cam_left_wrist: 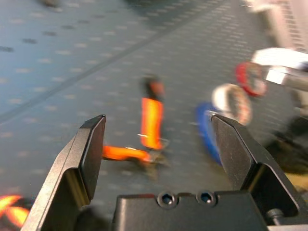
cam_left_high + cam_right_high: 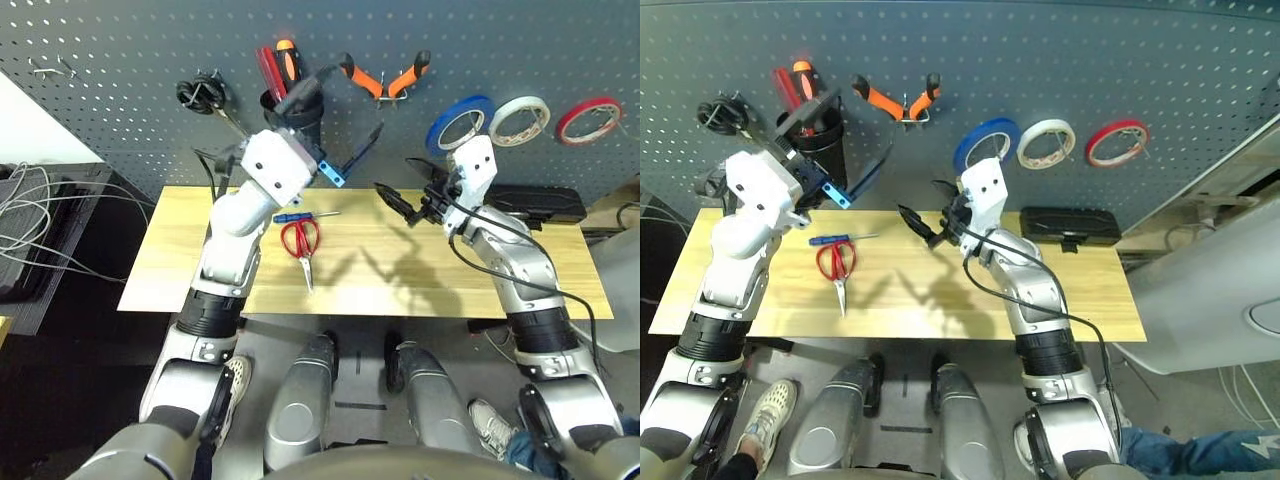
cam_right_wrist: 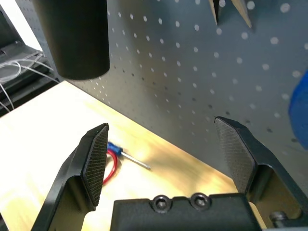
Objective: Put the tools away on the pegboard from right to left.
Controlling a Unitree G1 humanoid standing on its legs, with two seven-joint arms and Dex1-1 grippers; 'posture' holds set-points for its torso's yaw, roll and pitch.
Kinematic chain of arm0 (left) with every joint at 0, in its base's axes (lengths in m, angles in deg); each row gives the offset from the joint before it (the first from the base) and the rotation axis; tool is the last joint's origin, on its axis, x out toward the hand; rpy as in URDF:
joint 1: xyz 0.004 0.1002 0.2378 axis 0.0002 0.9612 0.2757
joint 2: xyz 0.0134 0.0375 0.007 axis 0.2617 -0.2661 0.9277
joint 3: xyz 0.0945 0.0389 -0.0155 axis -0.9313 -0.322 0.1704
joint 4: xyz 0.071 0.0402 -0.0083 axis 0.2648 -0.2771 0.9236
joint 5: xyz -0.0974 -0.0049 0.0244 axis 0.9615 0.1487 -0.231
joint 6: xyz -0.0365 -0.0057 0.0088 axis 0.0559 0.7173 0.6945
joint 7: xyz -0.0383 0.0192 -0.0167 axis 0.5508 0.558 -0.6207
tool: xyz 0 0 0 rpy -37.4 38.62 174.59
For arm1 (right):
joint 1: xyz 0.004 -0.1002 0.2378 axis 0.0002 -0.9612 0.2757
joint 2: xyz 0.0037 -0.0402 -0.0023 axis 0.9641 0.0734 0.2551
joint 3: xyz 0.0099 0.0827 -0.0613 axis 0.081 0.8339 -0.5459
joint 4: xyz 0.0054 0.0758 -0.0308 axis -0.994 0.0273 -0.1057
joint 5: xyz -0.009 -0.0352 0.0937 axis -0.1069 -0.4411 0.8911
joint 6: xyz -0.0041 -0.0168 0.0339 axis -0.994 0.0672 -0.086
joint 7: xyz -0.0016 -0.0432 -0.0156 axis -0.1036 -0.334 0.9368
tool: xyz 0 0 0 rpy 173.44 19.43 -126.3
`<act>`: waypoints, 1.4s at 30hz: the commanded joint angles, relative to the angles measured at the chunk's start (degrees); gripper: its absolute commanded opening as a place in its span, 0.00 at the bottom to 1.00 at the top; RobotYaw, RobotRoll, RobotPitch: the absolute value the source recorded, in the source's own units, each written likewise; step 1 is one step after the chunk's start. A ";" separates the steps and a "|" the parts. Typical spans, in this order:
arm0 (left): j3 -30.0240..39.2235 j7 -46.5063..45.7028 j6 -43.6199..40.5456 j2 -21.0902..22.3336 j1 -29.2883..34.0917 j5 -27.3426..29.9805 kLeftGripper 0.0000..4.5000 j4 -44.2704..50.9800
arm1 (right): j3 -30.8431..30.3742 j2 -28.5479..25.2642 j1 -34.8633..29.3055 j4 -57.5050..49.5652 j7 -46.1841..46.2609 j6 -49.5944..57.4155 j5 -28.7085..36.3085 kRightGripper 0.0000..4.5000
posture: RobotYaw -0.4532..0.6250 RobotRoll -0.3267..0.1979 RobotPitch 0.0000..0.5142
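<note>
The blue tape ring (image 2: 460, 122) and the orange-and-black pliers (image 2: 385, 78) hang on hooks of the dark grey pegboard (image 2: 120, 60). On the wooden table (image 2: 400, 280) lie the red-handled scissors (image 2: 300, 240), with the small blue-handled screwdriver (image 2: 293, 216) just behind them. My left gripper (image 2: 335, 118) is raised in front of the board between the black cup (image 2: 300, 110) and the pliers, open and empty; the left wrist view looks at the pliers (image 1: 149, 125). My right gripper (image 2: 398, 203) hovers open and empty over the table's middle, below the blue ring, facing the screwdriver (image 3: 115, 149).
White (image 2: 518, 120) and red (image 2: 588, 118) tape rings hang right of the blue one. The cup holds red and orange handles. A pair of black-handled scissors hangs left of the cup. A black case (image 2: 535, 200) lies at the table's back right. Cables (image 2: 30, 220) lie left of the table.
</note>
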 commanded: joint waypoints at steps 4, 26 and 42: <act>-3.62 1.89 -0.75 -0.40 3.29 -0.88 1.00 0.78 | 0.19 -1.49 -2.88 -1.25 -0.35 1.22 0.01 1.00 | 0.54 0.62 0.49; -9.94 6.33 -17.96 1.33 7.28 -7.91 1.00 -16.73 | 2.41 -7.05 -6.06 3.04 3.29 3.07 -3.59 1.00 | 0.53 0.62 0.48; -5.12 -5.57 -28.80 -1.60 -5.53 -11.64 1.00 -42.14 | 2.19 -7.53 -9.16 -0.28 4.02 6.76 -3.70 1.00 | 0.51 0.62 0.53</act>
